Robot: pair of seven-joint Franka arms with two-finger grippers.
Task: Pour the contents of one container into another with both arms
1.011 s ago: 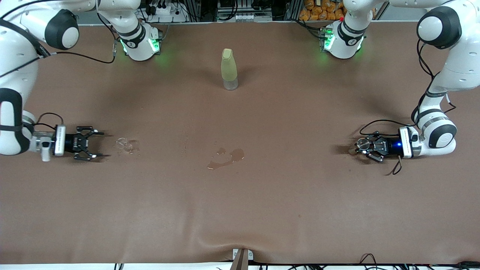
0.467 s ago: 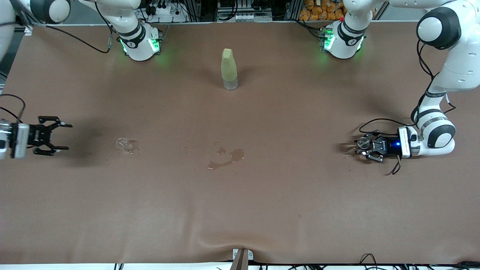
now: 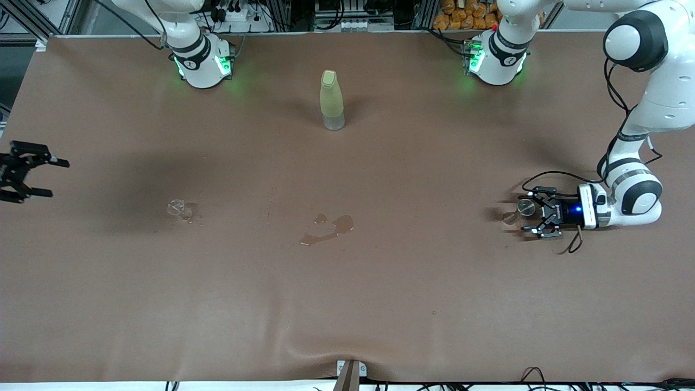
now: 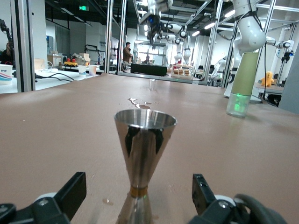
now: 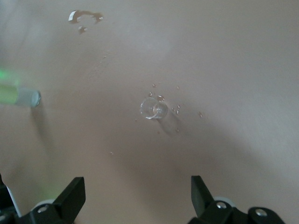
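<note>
The spill of brown liquid lies nearest to the front camera, about in the middle of the tabletop. It suggests that the pouring is already done, or at least tried.

A little farther from the camera, toward the left arm's end, stands the metal jigger. In the left wrist view it is upright, its long axis vertical and its wide mouth pointing up. The left gripper is low at the tabletop with its jaws open, one on each side of the jigger; they do not seem to touch it.

Toward the right arm's end, at nearly the same depth, stands the small clear glass, upright with its mouth up, and droplets lie around it in the right wrist view. The right gripper hangs at the edge of the tabletop, well apart from the glass, with its jaws open and empty.

Farthest from the camera stands the yellow-green bottle, upright, cap on top, between the two bases.

My judgement: this is the releasing and retreating step. The next move asks the left gripper to draw straight back without tipping the narrow-waisted jigger.
</note>
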